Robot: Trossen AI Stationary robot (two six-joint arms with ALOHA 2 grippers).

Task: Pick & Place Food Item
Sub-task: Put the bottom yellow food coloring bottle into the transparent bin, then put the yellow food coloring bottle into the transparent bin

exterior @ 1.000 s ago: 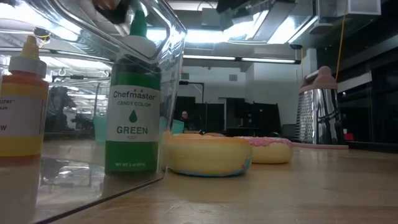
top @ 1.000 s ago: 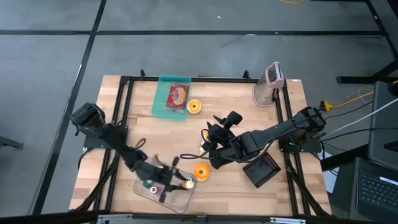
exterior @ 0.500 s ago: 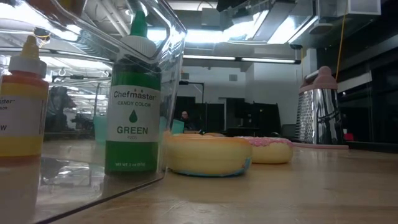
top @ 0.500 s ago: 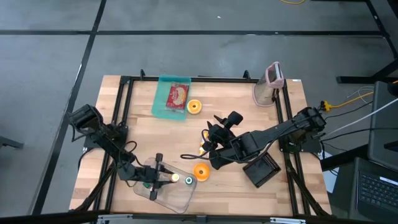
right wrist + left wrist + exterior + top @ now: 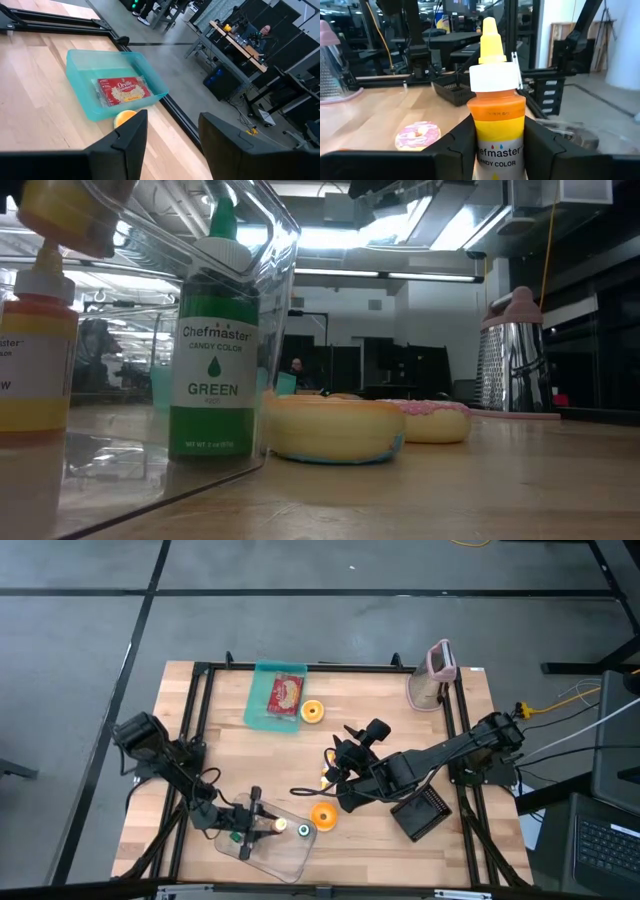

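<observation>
My left gripper (image 5: 268,828) reaches level over the clear container (image 5: 285,860) at the table's near left, shut on an orange candy-colour bottle (image 5: 496,107) with a white cap and yellow tip. The bottle's blurred lower end (image 5: 65,210) shows above a second orange bottle (image 5: 35,360). That bottle stands on its base in the container beside a green bottle (image 5: 212,370). My right gripper (image 5: 340,755) hangs open above the table's middle, with nothing between its fingers (image 5: 132,132). My left gripper pinches the orange bottle's body just below the white cap (image 5: 492,125) between its two fingers (image 5: 460,142), one on each side. The fingers come level from the table's left. The bottle is lifted clear above the container, cap end up, and looks tilted in the low view.
An orange donut (image 5: 322,815) lies just right of the container, with a pink donut (image 5: 435,420) beyond it. A black basket (image 5: 420,812) sits at the near right and a metal grater (image 5: 432,675) at the far right. A teal tray with a popcorn packet (image 5: 277,695) lies far left, a donut (image 5: 312,712) beside it.
My left gripper has drawn back toward the table's left edge and sunk a little, carrying the orange bottle. It was over the green bottle a second ago and is now over the other orange bottle. Most of the move fell in the first half second.
</observation>
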